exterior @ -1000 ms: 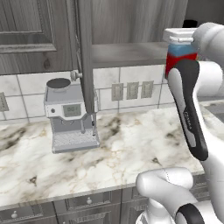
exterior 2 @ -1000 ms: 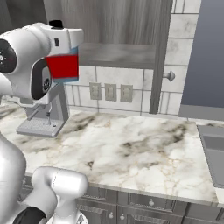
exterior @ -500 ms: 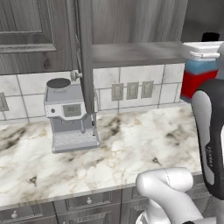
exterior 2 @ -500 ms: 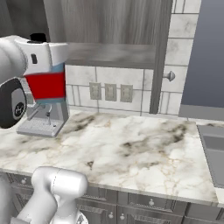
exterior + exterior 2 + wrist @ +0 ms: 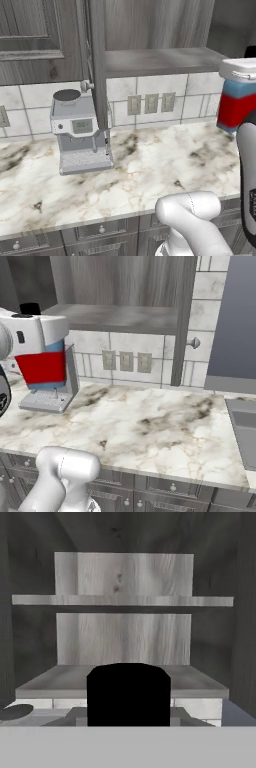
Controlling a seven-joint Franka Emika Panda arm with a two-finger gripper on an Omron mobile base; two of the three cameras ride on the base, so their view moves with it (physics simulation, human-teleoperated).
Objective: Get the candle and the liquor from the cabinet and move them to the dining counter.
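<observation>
The liquor (image 5: 234, 106) is a squat bottle, blue above and red below, hanging in the air over the worktop in front of the cabinet. My gripper (image 5: 241, 74) is shut on its top. From the other side the liquor (image 5: 42, 368) sits under the white hand of my gripper (image 5: 36, 336). Its black cap (image 5: 128, 694) fills the low middle of the hand view, facing the open cabinet (image 5: 122, 600) and its bare shelves. The cabinet (image 5: 159, 59) stands open above the tiled wall. The candle and the dining counter are out of view.
A grey coffee machine (image 5: 80, 131) stands on the marble worktop (image 5: 150, 167) at the left. The open cabinet door (image 5: 98, 75) juts out edge-on above it. Wall outlets (image 5: 151, 103) line the tiles. A sink (image 5: 245, 428) lies at the far right, with drawers (image 5: 170, 491) below.
My gripper, with the liquor in it, has drawn back from the cabinet and come lower: rightward and down in the left base view, leftward and down in the right base view.
</observation>
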